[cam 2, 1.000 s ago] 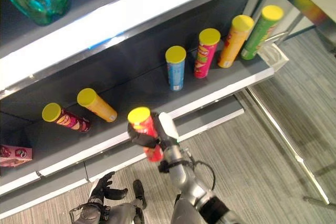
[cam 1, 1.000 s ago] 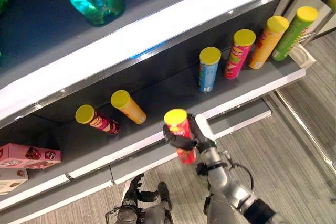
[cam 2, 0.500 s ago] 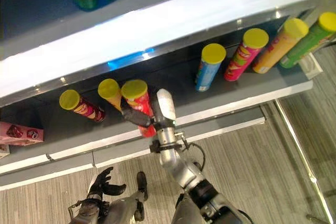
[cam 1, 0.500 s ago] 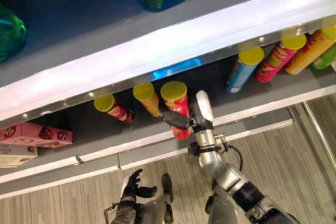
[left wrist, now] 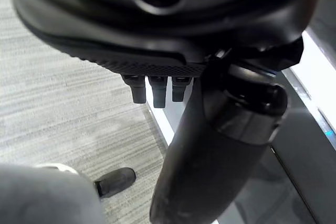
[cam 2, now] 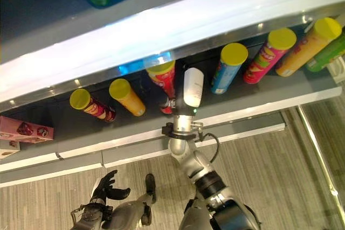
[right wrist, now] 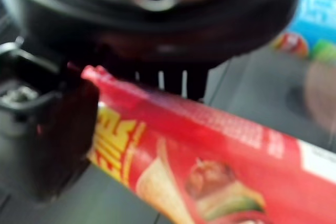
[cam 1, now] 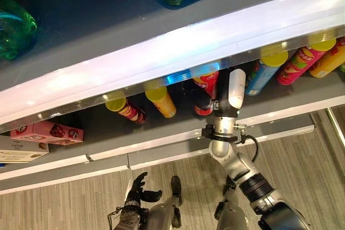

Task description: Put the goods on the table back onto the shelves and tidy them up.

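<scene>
Right hand (cam 2: 186, 92) reaches in under the lit shelf edge (cam 2: 161, 30), fingers wrapped round a red can (cam 2: 166, 84) it has carried onto the lower shelf (cam 2: 242, 103). From where I stand the can sits upright or nearly so, its base close to the shelf board, though I cannot tell if it has touched down. Just to the hand's left lean an orange can (cam 2: 127, 96) and a dark red can (cam 2: 92, 105); to its right stands a blue can (cam 2: 229, 67), then a pink can (cam 2: 268, 53) and more beyond.

I judge the can light, stiff and smooth-sided, tall enough to tip easily, so a hold round the middle of the body suits it best, with a slow release.

Its lid is cut off by the shelf edge, and the fingers are mostly hidden behind the white cover on the back of the hand. Left hand (cam 2: 105, 192) hangs low over the floor, fingers loosely spread, holding nothing.
</scene>
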`<state>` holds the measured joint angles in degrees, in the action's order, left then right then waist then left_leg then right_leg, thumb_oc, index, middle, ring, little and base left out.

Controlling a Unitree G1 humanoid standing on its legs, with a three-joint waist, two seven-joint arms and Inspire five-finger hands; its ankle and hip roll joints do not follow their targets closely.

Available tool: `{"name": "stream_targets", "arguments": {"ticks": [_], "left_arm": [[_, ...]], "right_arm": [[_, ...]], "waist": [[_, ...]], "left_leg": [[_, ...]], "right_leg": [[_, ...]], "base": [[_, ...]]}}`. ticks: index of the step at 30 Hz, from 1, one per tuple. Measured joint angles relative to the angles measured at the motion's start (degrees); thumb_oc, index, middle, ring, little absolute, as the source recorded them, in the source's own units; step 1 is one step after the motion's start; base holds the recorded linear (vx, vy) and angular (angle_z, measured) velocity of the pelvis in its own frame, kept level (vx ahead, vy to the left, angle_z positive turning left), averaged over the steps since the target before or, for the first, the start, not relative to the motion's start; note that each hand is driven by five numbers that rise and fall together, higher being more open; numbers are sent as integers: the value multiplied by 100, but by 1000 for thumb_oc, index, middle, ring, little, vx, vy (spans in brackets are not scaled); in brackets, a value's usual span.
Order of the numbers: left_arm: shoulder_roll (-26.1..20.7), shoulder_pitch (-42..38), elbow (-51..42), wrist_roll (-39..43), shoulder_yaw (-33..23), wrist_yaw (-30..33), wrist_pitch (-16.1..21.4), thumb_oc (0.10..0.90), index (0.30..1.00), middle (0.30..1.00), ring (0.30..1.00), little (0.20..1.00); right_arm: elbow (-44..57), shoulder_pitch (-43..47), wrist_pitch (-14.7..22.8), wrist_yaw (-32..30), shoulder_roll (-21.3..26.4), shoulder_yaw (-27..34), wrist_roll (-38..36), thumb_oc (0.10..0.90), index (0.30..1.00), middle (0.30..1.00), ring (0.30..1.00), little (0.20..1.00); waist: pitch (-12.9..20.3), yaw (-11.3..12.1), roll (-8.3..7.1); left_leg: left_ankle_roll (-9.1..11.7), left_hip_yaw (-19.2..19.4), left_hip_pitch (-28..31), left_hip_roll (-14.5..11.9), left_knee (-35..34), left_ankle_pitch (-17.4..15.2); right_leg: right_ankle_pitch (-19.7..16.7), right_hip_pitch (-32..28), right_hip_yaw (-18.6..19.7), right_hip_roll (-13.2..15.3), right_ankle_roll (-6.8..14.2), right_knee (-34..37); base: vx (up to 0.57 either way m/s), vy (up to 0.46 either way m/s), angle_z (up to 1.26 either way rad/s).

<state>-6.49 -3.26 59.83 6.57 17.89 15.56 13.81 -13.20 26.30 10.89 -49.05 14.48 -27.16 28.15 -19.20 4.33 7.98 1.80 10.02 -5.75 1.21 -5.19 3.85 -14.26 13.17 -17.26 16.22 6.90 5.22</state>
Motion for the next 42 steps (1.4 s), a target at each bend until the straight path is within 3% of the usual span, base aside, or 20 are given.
{"name": "stream_targets", "arguments": {"ticks": [6, 14, 17, 22, 26, 34, 42], "left_arm": [[-1, -3, -41, -118, 68, 3, 45, 800, 900, 900, 900, 900], [2, -2, 92, -113, -21, 2, 69, 800, 900, 900, 900, 900], [-4, 38, 27, -23, -13, 12, -47, 800, 900, 900, 900, 900], [-176, 316, -389, 352, 121, -41, -162, 800, 900, 900, 900, 900], [-234, 443, -599, 416, 280, -143, -176, 800, 900, 900, 900, 900], [-175, 563, -595, 469, 280, -147, -174, 800, 900, 900, 900, 900], [-177, 665, -430, 381, 256, -134, -195, 800, 900, 900, 900, 900]], "right_arm": [[-9, -64, 47, -5, -52, -100, -29, 400, 300, 300, 300, 300], [-1, -62, 75, -8, -55, -134, -156, 400, 300, 300, 300, 300], [57, -111, 82, 47, -84, -242, -234, 400, 300, 300, 300, 300], [746, -806, 190, 334, -208, -424, -250, 400, 300, 300, 300, 300], [1032, -1245, 228, 433, -264, -323, -269, 400, 300, 300, 300, 300], [912, -1511, 252, 643, -255, -612, -587, 400, 300, 300, 300, 300], [907, -1509, 253, 646, -199, -469, -633, 400, 300, 300, 300, 300]], "waist": [[21, 0, 70], [46, -119, 42], [117, -280, -107], [351, -757, -596], [471, -1002, -728], [521, -1080, -675], [775, -947, -674]], "left_leg": [[-74, -70, -174, 74, 1, 59], [-74, 54, -86, 92, 0, 52], [-74, 214, -3, 91, 0, 22], [-112, 578, 271, 125, -5, -102], [-95, 824, 424, 158, -4, -181], [-104, 999, 558, 149, -3, -190], [-101, 969, 569, 115, -4, -189]], "right_leg": [[-40, 126, -52, 80, 29, 0], [-53, 132, 44, 49, 43, -30], [-61, 153, 197, 9, 41, -56], [-72, 171, 613, -9, 72, -97], [-23, 181, 783, -2, 147, -110], [-128, 157, 939, -57, 56, -105], [-86, 122, 889, -70, 105, -101]], "base": [[-32, -6, 7], [17, 5, -6], [28, 21, -25], [35, 31, -41], [59, 37, -30], [20, 3, -14], [21, -22, 2]]}}
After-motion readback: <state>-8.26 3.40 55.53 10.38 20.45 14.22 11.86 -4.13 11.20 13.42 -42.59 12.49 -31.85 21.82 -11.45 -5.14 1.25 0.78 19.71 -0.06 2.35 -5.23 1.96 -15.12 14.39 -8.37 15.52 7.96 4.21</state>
